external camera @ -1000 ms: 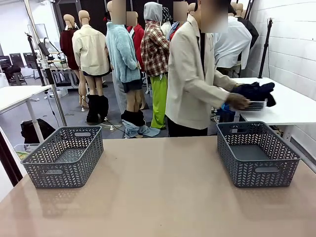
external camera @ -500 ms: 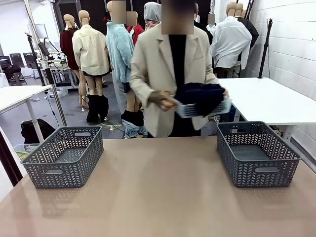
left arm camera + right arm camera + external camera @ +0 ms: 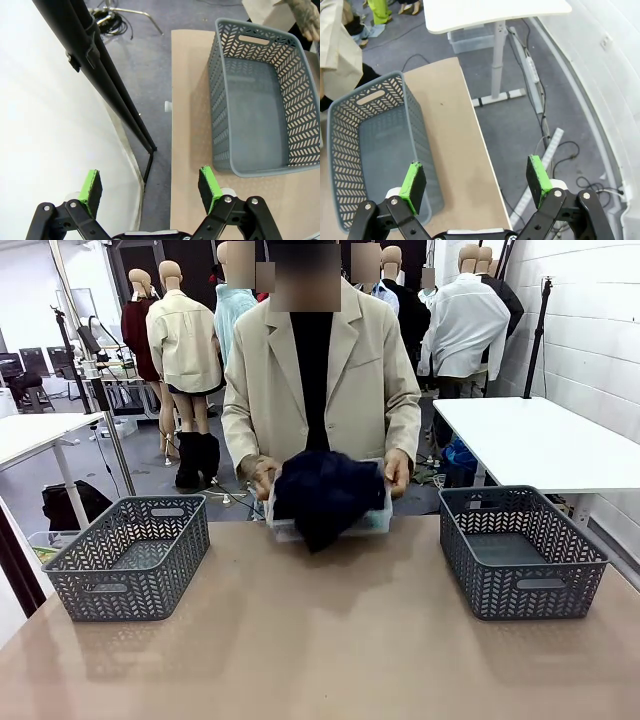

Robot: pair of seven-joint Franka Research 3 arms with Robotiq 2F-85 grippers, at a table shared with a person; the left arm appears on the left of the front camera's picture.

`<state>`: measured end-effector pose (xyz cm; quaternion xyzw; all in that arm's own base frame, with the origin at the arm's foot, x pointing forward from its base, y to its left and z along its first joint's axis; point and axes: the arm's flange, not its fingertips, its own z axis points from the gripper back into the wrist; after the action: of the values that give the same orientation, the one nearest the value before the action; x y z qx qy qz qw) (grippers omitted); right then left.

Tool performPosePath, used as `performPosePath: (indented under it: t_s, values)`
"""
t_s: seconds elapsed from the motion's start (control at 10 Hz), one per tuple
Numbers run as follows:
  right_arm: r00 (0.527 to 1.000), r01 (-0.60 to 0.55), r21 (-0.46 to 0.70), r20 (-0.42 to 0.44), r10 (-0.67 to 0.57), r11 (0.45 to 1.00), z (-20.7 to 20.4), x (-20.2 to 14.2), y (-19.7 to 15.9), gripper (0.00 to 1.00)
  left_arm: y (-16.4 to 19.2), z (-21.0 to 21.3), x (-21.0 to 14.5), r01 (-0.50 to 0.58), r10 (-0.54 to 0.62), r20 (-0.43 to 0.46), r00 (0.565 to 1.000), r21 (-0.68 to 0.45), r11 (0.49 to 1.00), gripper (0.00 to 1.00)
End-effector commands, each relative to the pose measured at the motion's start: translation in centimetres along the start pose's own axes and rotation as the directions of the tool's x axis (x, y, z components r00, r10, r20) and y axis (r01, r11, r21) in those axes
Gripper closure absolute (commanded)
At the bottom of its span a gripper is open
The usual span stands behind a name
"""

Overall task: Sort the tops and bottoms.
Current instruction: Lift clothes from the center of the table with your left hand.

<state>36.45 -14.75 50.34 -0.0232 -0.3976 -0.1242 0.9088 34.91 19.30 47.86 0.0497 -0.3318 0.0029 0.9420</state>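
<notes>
A person in a beige blazer stands at the table's far edge and holds a clear bin (image 3: 370,523) with both hands. Dark navy garments (image 3: 326,492) are piled in it and spill over its front. My left gripper (image 3: 150,186) is open, with nothing between its green pads, above the table's left edge beside the left grey basket (image 3: 220,125). My right gripper (image 3: 476,179) is also open and holds nothing, hanging over the table's right edge next to the right grey basket (image 3: 415,125).
Two grey woven baskets stand on the tan table, one at the left (image 3: 70,565) and one at the right (image 3: 590,560). A white side table (image 3: 540,440) is behind on the right. A black stand leg (image 3: 100,75) runs past the left edge.
The person has turned from the white side table to face me, bringing the bin of dark garments to the far edge of my table. The baskets have not moved.
</notes>
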Motion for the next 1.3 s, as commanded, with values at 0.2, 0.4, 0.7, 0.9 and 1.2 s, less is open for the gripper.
performPosePath:
  t_s: [0.2, 0.4, 0.7, 0.9, 1.2]
  values:
    - [1.0, 0.001, -0.005, -0.01, -0.001, 1.0, -0.03, -0.12, 0.05, 0.0, 0.13, 0.12, -0.12, -0.002, 0.002, -0.003, 1.0, 0.007, 1.0, 0.0]
    - [1.0, 0.001, -0.005, -0.01, -0.001, 1.0, -0.03, -0.12, 0.05, 0.0, 0.13, 0.12, -0.12, -0.002, 0.002, -0.003, 1.0, 0.007, 1.0, 0.0]
    - [1.0, 0.001, -0.005, -0.01, -0.001, 1.0, -0.03, -0.12, 0.05, 0.0, 0.13, 0.12, -0.12, -0.002, 0.002, -0.003, 1.0, 0.007, 1.0, 0.0]
    - [1.0, 0.001, -0.005, -0.01, -0.001, 1.0, -0.03, -0.12, 0.05, 0.0, 0.13, 0.12, -0.12, -0.002, 0.002, -0.003, 1.0, 0.007, 1.0, 0.0]
    - [1.0, 0.001, -0.005, -0.01, -0.001, 1.0, -0.03, -0.12, 0.05, 0.0, 0.13, 0.12, -0.12, -0.002, 0.002, -0.003, 1.0, 0.007, 1.0, 0.0]
